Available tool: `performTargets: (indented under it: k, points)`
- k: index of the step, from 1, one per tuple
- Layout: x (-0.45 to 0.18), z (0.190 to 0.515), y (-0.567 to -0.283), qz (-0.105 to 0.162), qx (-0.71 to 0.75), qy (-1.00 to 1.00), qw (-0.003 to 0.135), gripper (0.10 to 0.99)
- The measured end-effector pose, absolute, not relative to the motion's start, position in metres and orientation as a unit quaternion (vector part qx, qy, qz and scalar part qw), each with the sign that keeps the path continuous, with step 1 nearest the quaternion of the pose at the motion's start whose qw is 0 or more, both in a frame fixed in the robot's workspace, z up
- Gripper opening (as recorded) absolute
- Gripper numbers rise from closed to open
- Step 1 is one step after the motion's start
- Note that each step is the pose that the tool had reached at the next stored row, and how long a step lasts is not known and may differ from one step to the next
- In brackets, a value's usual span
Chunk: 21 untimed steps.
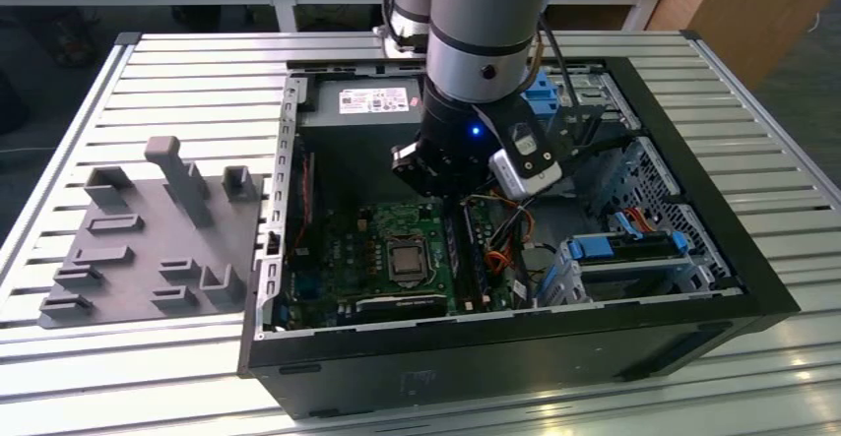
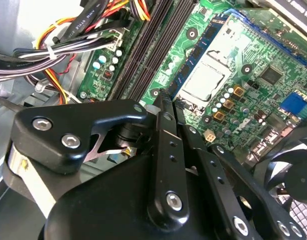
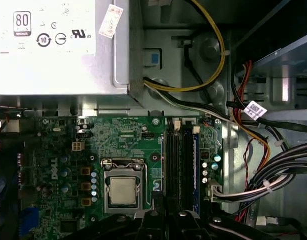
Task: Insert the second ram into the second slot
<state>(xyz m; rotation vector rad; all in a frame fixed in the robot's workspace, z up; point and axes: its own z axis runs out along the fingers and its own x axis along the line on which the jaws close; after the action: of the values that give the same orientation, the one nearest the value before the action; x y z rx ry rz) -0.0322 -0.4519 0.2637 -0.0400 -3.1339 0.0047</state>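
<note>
End effector (image 2: 169, 104), fingers (image 2: 163, 130) closed on a ram stick, hangs above the slots (image 3: 177, 160), where a thin blue ram (image 3: 196, 170) sits edge-on.

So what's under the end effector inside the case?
Green motherboard: dark memory slots beside the CPU socket. The end effector covers one end of the slots.

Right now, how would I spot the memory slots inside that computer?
Find the open computer case on the slatted table, then the green board on its floor. Next to the board's silver square chip run the slots: long, thin, black grooves side by side, unlike the short connectors around them.
</note>
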Motion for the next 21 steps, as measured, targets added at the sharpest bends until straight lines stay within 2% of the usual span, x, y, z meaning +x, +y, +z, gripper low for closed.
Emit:
performTargets:
  k: [21]
  points:
    - [-0.032,0.247,-0.452,0.002,-0.013,-1.000,0.004,0.137]
